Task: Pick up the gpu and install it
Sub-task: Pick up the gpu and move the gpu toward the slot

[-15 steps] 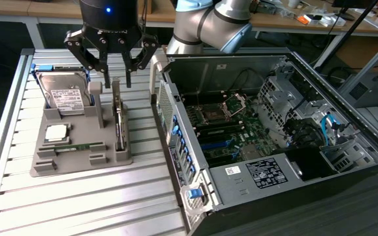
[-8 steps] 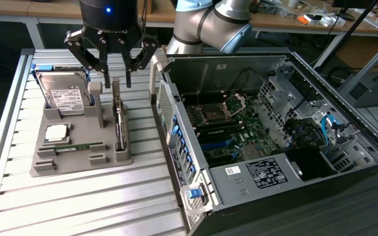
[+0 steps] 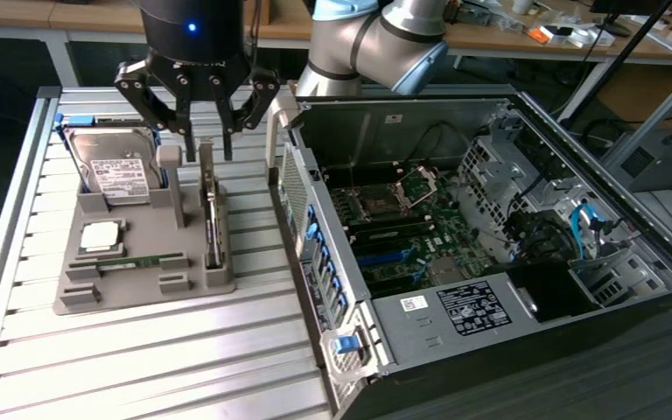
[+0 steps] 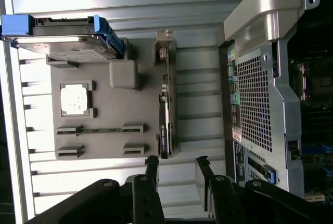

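The gpu [image 3: 211, 210] stands on its edge in a slot of the grey holder [image 3: 137, 290], a thin card with a metal bracket at its far end. My gripper [image 3: 207, 140] hangs high above the card, toward its near end, open, with one finger on each side of the card's line and nothing between them. In the wrist view the gpu [image 4: 165, 110] lies ahead of the open gripper [image 4: 177, 165], whose black fingertips [image 4: 152, 166] are apart from it. The open computer case [image 3: 453, 219] lies at the exterior view's right, its motherboard [image 3: 395, 219] exposed.
The grey holder [image 4: 109, 147] also carries a silver hard drive [image 3: 115, 166] in blue rails, a square processor [image 3: 101, 234] and a narrow green memory stick [image 3: 137, 261]. It sits on a ribbed metal table [image 3: 137, 367]. The case's perforated rear panel [image 4: 255, 99] stands close beside the gpu.
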`<action>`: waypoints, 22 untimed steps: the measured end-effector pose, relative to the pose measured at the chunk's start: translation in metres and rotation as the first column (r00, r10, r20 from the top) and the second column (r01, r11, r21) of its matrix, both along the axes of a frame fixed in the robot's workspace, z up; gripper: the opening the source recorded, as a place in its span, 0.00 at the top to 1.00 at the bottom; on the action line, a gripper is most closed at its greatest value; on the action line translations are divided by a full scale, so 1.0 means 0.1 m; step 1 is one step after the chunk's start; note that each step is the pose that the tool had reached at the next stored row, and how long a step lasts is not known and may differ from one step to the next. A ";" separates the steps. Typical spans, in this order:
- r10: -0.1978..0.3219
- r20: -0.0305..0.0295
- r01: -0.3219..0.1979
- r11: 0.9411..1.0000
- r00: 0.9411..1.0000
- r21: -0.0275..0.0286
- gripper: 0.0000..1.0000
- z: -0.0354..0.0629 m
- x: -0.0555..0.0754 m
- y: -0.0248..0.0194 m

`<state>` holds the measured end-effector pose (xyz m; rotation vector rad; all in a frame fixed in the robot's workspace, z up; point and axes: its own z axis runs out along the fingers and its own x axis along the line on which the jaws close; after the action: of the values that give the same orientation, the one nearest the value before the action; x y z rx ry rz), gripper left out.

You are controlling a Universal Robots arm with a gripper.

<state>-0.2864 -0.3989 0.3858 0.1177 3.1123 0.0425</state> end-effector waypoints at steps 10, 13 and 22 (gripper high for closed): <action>0.000 0.000 0.000 1.000 1.000 0.000 0.58 -0.060 0.00 0.003; 0.000 0.000 0.000 1.000 1.000 0.000 0.58 -0.069 0.00 0.003; 0.000 0.000 0.000 1.000 1.000 0.000 0.58 -0.085 0.00 0.003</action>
<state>-0.2864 -0.3987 0.3772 0.1176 3.1124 0.0424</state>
